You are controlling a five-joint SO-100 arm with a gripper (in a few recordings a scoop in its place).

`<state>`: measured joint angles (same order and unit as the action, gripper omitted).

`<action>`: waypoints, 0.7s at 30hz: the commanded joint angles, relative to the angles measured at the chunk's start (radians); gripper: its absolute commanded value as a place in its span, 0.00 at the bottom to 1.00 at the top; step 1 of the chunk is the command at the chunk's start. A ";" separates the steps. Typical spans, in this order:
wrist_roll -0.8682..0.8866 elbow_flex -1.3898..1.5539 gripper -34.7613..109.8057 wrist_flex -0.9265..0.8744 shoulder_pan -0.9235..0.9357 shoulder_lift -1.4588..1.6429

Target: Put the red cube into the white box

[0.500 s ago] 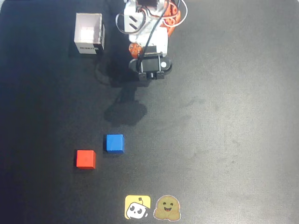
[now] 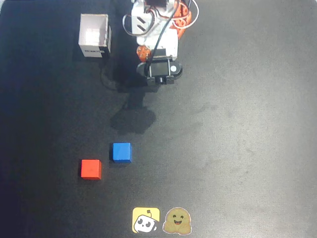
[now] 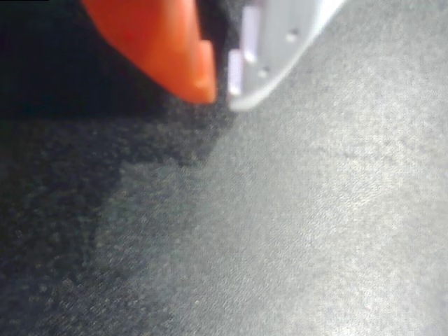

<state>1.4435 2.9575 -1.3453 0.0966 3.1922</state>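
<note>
The tool [image 3: 220, 87] is sitting clenched and empty near the arm's base, its orange and white fingers nearly touching in the wrist view.

Nothing is appearing changed from half a second earlier: the arm is holding the same folded pose, so the task is looking barely begun. The red cube [image 2: 91, 169] is lying on the dark surface [image 2: 247, 148], well apart from the tool, toward the lower left of the overhead view. The white box [image 2: 94, 35] is standing open at upper left. A blue cube [image 2: 121, 151] is sitting just beside the red one, possibly crowding a grasp. Two stickers [image 2: 161, 220] are lying at the bottom edge.
</note>
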 commanded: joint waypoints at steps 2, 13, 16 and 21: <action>-0.002 -0.003 0.24 0.017 -0.002 0.003; -0.002 -0.003 0.24 0.017 0.002 0.003; -0.005 -0.003 0.24 0.017 0.002 0.003; -0.002 -0.003 0.24 0.017 0.009 0.003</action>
<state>1.4435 2.9575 -1.3453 0.0966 3.1922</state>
